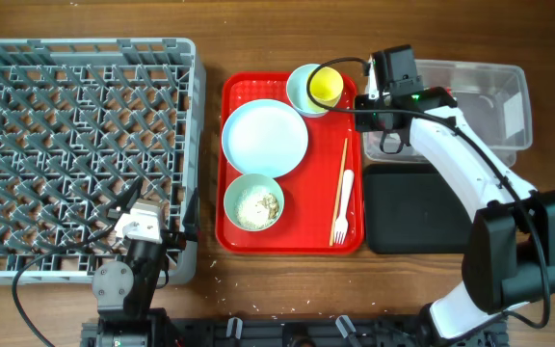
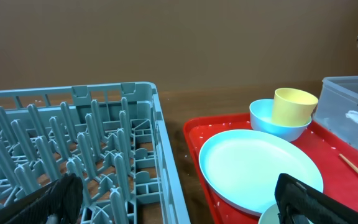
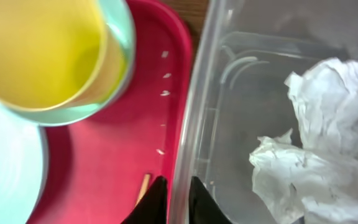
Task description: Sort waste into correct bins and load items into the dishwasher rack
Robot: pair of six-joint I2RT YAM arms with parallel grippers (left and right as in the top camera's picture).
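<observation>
Desk point(image 1: 287, 289) space is split by job. The dishwasher rack point(image 1: 85, 46) fills the left side, its pegs bare, apparently waiting for dishes. The left tool point(image 2: 179, 190) hangs over the rack's near right corner with its fingers spread wide and holding nothing, probably parked within reach of the dishes.

Next to the rack, in the middle, the red tray point(image 1: 324, 193) gathers everything not yet sorted. On the right, the clear tub point(image 1: 489, 96) sits far and the black tray point(image 1: 412, 207) sits near, side by side so waste can be dropped into either.

On the red tray the plate point(image 1: 265, 138) lies flat. The near bowl point(image 1: 229, 198) holds rice and scraps point(image 1: 256, 206) that will likely need emptying before racking. The far bowl point(image 1: 300, 92) cradles the yellow cup point(image 1: 326, 85). The fork point(image 1: 346, 188) and chopsticks point(image 1: 343, 159) lie along the tray's right side.

The right tool point(image 3: 176, 199) hovers at the tub's left wall, its fingers drawn almost together with the tub's rim seen between them. Whether they touch the rim cannot be told. Crumpled tissue point(image 3: 322, 137) already lies inside the tub, so that piece of waste looks sorted.
</observation>
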